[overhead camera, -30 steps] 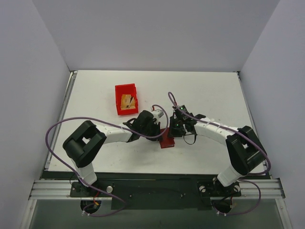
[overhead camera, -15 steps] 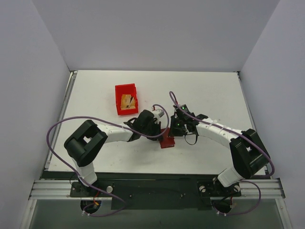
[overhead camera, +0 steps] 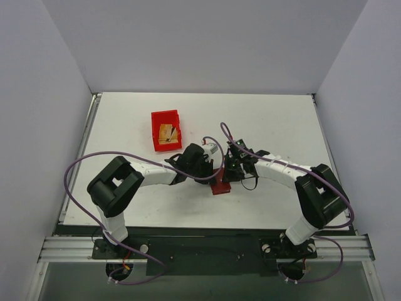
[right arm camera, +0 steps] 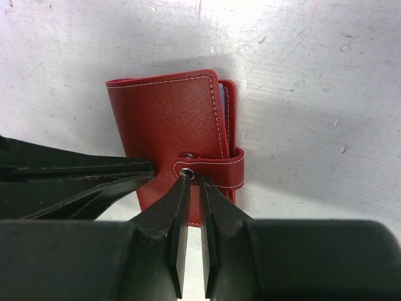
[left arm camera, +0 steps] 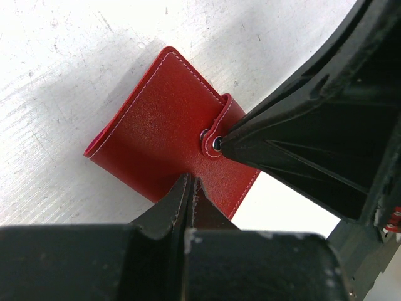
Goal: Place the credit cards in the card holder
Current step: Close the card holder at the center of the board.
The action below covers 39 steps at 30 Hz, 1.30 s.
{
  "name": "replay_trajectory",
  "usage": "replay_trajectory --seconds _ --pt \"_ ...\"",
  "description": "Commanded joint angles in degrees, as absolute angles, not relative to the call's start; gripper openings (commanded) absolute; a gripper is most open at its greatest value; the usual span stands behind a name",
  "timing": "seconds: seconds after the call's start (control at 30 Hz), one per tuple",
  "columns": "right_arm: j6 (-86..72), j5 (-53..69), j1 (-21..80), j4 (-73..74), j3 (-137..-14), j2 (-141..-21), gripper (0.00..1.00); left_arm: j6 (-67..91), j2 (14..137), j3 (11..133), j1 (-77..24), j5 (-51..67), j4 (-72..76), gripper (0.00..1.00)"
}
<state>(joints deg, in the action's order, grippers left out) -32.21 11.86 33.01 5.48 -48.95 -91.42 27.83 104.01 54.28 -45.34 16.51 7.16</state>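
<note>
The card holder [overhead camera: 220, 185] is a dark red wallet lying closed on the table between both grippers, its snap tab [right arm camera: 213, 169] not fastened. It fills the left wrist view [left arm camera: 163, 135] and the right wrist view [right arm camera: 166, 122]. My left gripper [left arm camera: 190, 180] is shut, its tips pressing on the wallet's cover near its edge [overhead camera: 213, 168]. My right gripper [right arm camera: 193, 178] is all but shut, a thin slit between the fingers, its tips on the tab's snap [overhead camera: 228, 174]. Its point also shows at the snap in the left wrist view [left arm camera: 220, 142]. Gold-tan credit cards [overhead camera: 167, 133] lie in the red bin.
The bright red open-topped bin [overhead camera: 156, 130] stands at the back left of the wallet, just behind the left arm's wrist. Purple cables loop over both arms. White walls close in the table on three sides.
Both grippers have stayed at the wallet. The left gripper has shifted slightly right, the right one slightly left, closing in on it. The wallet has hardly moved.
</note>
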Motion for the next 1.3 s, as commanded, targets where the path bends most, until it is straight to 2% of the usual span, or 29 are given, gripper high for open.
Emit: replay_trajectory --seconds 0.0,1.27 --pt "-31.6 11.4 32.7 6.4 -49.6 -91.8 0.08 26.9 104.4 56.0 -45.7 17.1 8.3 0.00" --pt "-32.4 12.2 32.2 6.9 -53.0 -95.3 0.09 26.5 104.8 56.6 -45.6 17.7 7.7 0.00"
